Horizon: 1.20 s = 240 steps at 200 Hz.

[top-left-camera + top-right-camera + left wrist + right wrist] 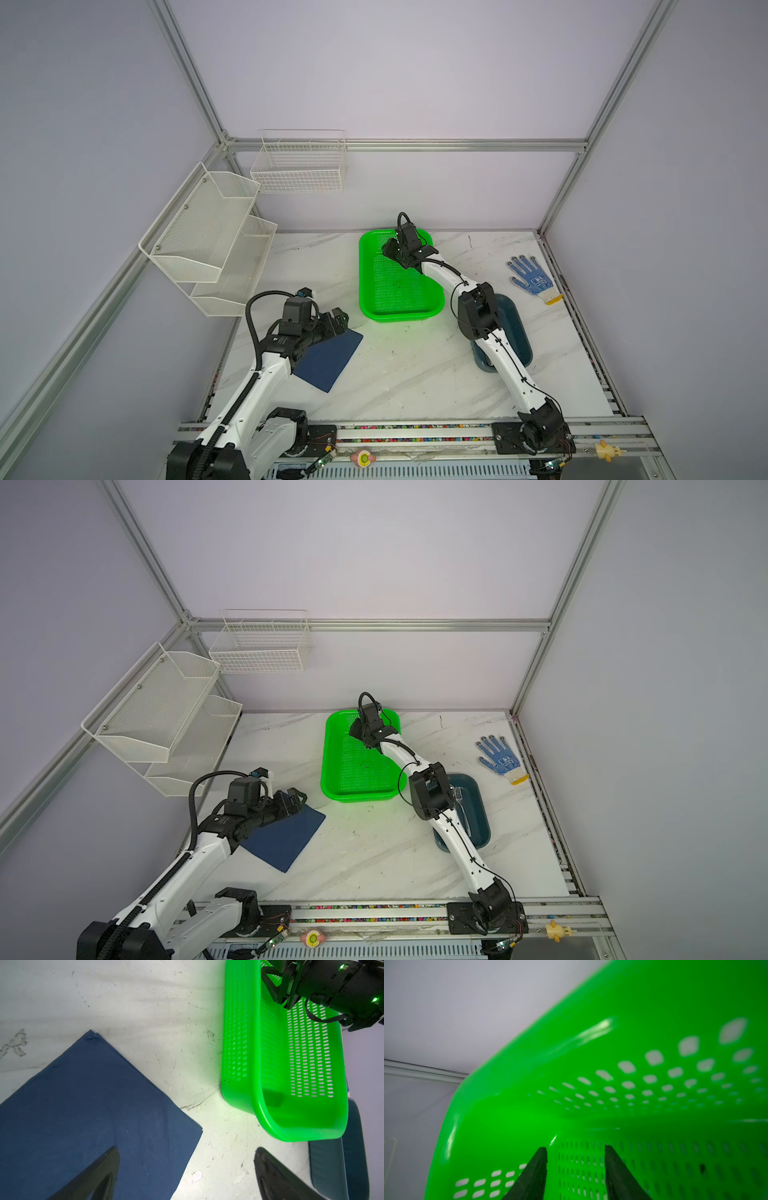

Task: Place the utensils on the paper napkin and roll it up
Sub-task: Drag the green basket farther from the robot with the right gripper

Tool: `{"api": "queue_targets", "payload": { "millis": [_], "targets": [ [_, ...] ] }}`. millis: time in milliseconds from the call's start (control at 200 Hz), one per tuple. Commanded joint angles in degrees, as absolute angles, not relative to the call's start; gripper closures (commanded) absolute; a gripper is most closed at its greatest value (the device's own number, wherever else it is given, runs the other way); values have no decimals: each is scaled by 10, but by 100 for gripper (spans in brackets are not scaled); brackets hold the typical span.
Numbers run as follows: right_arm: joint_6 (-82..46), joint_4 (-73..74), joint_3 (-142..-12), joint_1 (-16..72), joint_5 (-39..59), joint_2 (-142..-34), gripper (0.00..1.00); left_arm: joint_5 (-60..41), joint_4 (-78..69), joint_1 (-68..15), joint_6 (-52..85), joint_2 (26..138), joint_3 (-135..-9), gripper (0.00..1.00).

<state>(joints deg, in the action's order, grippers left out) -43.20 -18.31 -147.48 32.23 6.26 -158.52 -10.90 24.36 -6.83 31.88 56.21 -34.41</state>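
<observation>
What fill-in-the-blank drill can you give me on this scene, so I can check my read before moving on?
1. The right gripper, jaws apart and holding nothing, is inside the green ___.
2. The left gripper hangs open above an edge of the navy paper ___.
3. A fork lies in the dark teal ___.
4. The blue-dotted glove lies on the ___ side of the table in both top views.
Missing words: basket; napkin; tray; right.

navy paper napkin [328, 359] flat on table [415, 374] (one corner crinkled), silver fork [459, 794] in teal tray [484, 812]
</observation>
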Motion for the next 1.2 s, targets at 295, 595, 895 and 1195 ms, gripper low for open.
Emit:
{"api": "queue_targets", "payload": {
  "millis": [295,595,895,1195],
  "targets": [
    [-338,-160,-967,236,62,-1106,35,-152,210,-74,327,582,-350,0],
    [-312,-127,-722,213,210,-975,31,-131,222,-79,319,625,-354,0],
    [-396,-10,-639,238,248,-979,34,-103,212,-88,351,664,-338,0],
    [-420,21,-734,295,239,-1070,36,-90,185,-119,374,689,-307,0]
  ]
}}
